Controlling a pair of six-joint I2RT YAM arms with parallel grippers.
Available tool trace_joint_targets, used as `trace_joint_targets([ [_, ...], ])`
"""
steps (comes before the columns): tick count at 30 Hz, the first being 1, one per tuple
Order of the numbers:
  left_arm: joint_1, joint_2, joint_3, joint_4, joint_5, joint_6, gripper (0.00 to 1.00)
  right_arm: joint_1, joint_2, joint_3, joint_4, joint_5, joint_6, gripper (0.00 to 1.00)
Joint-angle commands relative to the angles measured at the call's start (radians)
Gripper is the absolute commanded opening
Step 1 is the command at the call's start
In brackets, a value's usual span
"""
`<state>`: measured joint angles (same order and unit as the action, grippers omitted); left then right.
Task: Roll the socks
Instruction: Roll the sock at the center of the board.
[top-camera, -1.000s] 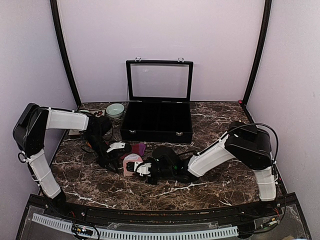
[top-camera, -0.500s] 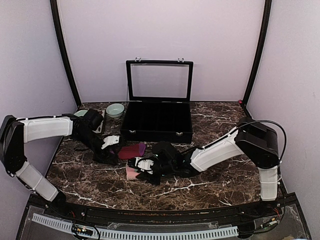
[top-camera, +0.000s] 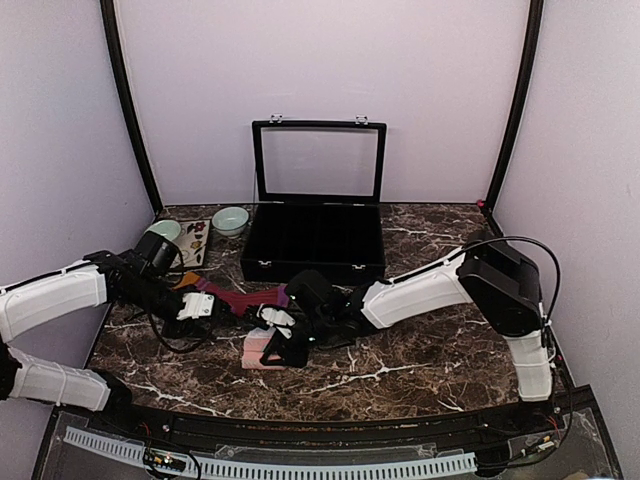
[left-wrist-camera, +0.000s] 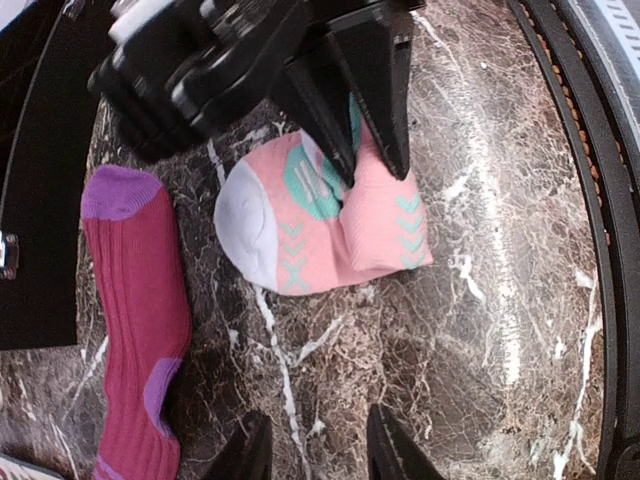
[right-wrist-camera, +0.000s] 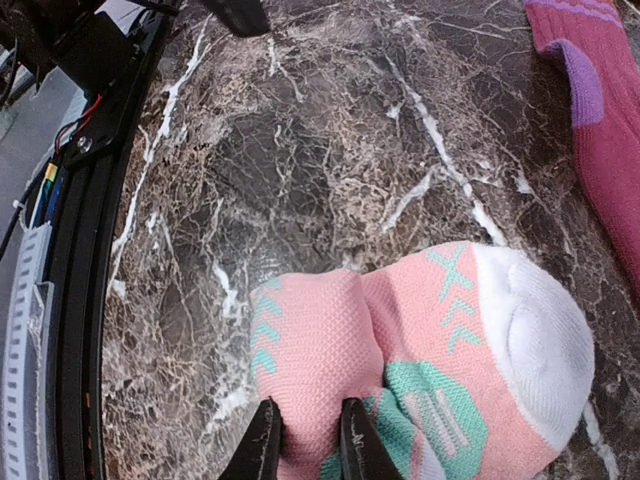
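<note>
Now: maroon sock lying flat, pink sock pinched

Over the last second the maroon sock (left-wrist-camera: 135, 320) has been uncovered, from a small patch at frame centre to a long strip. It now runs left of centre in the top view, just below the black case (top-camera: 318, 245). It is laid flat on the marble table (top-camera: 450, 360), purple toe toward centre. The left gripper (left-wrist-camera: 315, 452) has been swung out toward the left of the frame. In the left wrist view its fingers are seen apart, with only bare marble between them. The sock lies beside them, not held.

The pink sock (right-wrist-camera: 430, 330) has barely been shifted. It sits low at centre in the top view, just below the maroon one and apart from it. The right gripper (right-wrist-camera: 308, 440) is clamped on a raised fold at its cuff end; the white toe is at the right of the right wrist view.

Judgement: the maroon sock is only lying flat, with no roll started. The pinched fold on the pink one is probably a first turn. Both rolls are yet to be made.
</note>
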<state>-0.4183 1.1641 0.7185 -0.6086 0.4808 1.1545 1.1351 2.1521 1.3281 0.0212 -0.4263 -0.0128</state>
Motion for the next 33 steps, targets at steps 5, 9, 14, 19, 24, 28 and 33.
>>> trace_joint_targets([
  [5,-0.216,-0.119,-0.099,0.067,-0.039,0.11,0.32,-0.048,0.194,-0.047,-0.448,-0.091,0.222,0.0],
  [9,-0.333,-0.139,-0.168,0.197,-0.096,0.042,0.3,-0.072,0.215,-0.048,-0.433,-0.151,0.299,0.0],
  [14,-0.43,-0.118,-0.232,0.388,-0.225,-0.026,0.37,-0.077,0.264,-0.008,-0.469,-0.201,0.346,0.0],
  [19,-0.493,-0.045,-0.261,0.498,-0.296,-0.051,0.38,-0.089,0.293,0.015,-0.477,-0.191,0.4,0.0],
  [24,-0.519,0.026,-0.249,0.558,-0.322,-0.055,0.37,-0.096,0.322,0.021,-0.472,-0.218,0.422,0.0],
  [28,-0.519,0.052,-0.241,0.582,-0.316,-0.052,0.35,-0.099,0.321,0.015,-0.451,-0.226,0.43,0.0],
  [33,-0.519,0.096,-0.202,0.519,-0.326,-0.07,0.34,-0.107,0.317,0.007,-0.439,-0.227,0.43,0.0],
])
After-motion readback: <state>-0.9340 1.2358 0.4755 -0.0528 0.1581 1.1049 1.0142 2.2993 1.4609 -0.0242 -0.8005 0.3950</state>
